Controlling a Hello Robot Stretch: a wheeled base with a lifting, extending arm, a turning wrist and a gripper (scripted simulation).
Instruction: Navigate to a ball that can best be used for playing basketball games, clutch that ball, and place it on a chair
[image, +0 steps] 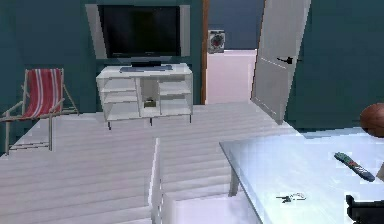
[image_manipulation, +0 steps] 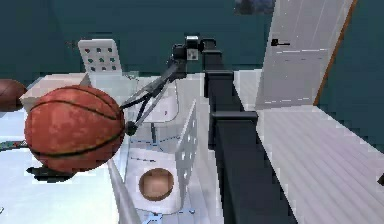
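An orange basketball (image_manipulation: 75, 130) with black seams hangs at the arm side view's left, above the pale table (image_manipulation: 30, 195). The gripper (image_manipulation: 130, 122) reaches it from the right on thin fingers and holds the basketball clear of the tabletop. The dark arm (image_manipulation: 235, 140) rises from the bottom edge. A second brownish ball (image_manipulation: 9, 94) sits at the left edge, and a like ball (image: 373, 118) rests at the forward view's right edge. A red striped deck chair (image: 40, 95) stands at the forward view's left. A white chair (image_manipulation: 185, 150) stands by the table with a round tan thing (image_manipulation: 155, 185) on its seat.
The pale table (image: 300, 165) carries a dark remote (image: 353, 165) and keys (image: 291, 197). A TV (image: 143, 32) sits on a white stand (image: 145, 92). A white door (image: 280, 60) stands ajar. Another white chair (image_manipulation: 100, 55) stands beyond the table. Light plank floor (image: 90, 170) lies between.
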